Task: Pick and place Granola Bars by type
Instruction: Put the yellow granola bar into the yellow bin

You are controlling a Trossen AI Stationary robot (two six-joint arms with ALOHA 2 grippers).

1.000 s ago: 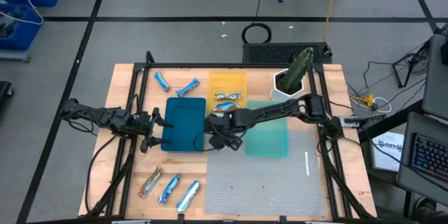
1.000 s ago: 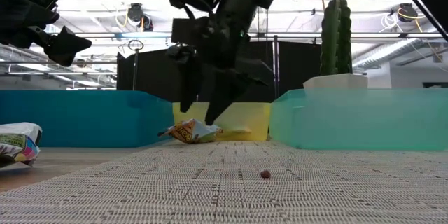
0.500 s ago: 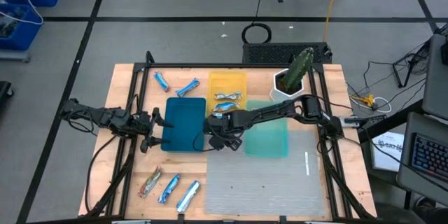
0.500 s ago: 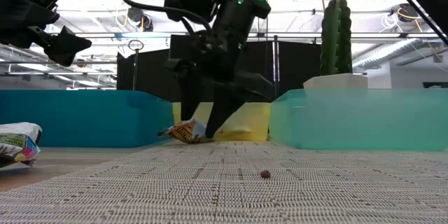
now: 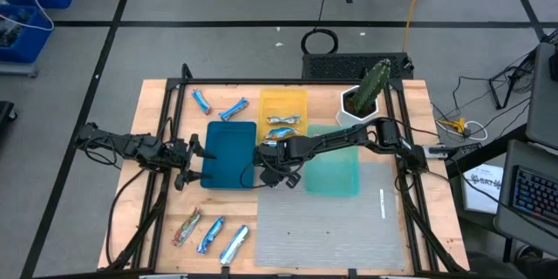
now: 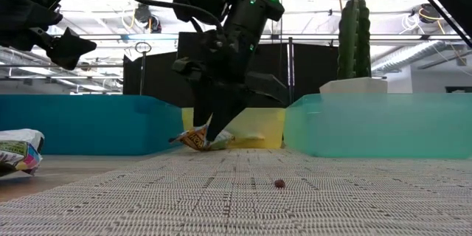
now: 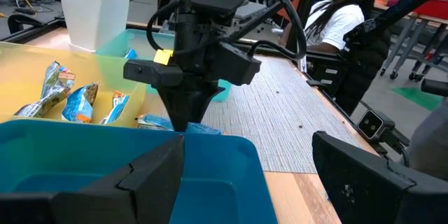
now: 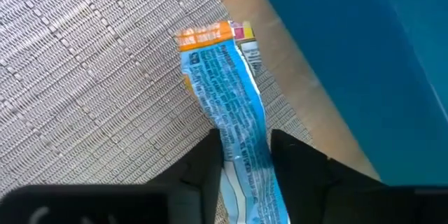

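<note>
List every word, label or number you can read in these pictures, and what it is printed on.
None can be read.
Blue-and-white wrapped granola bar with an orange end, clamped in the right pincer: fine print, too blurred to read.
Wrapped bars in the yellow plastic tray: logos too small.
Crumpled wrapper at the table edge: print illegible.

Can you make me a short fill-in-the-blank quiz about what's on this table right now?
1. The right tool is shut on a ____ granola bar.
2. The yellow tray holds ____ bars.
3. The left tool waits beside the dark ____ tray.
4. The potted ____ stands at the table's far right corner.

Answers: blue; three; blue; cactus
</note>
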